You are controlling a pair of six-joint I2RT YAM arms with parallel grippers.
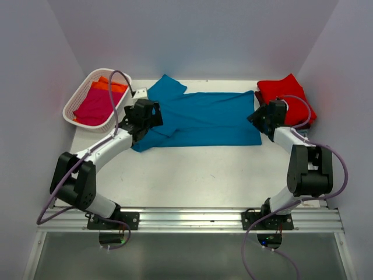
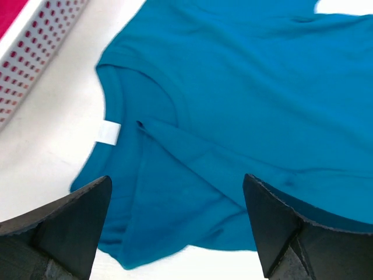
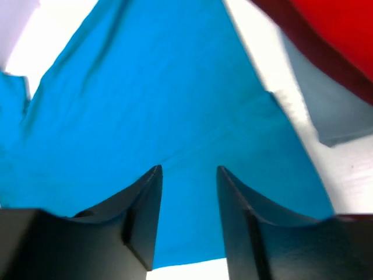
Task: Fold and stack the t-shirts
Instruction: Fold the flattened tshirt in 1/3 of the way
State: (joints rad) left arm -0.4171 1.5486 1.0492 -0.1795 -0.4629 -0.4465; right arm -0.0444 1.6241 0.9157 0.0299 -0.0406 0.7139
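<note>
A teal blue t-shirt lies spread lengthwise across the middle of the table. Its collar and white label are at the left end. My left gripper hovers over that collar end. Its jaws are wide open and nothing is between them. My right gripper is over the shirt's right end, near the hem. It is open with a narrower gap, and only flat teal cloth shows below. A folded red t-shirt lies at the back right.
A white lattice basket at the back left holds magenta and orange shirts. Its wall is close to my left gripper. A pale blue-grey cloth shows under the red pile. White walls enclose the table.
</note>
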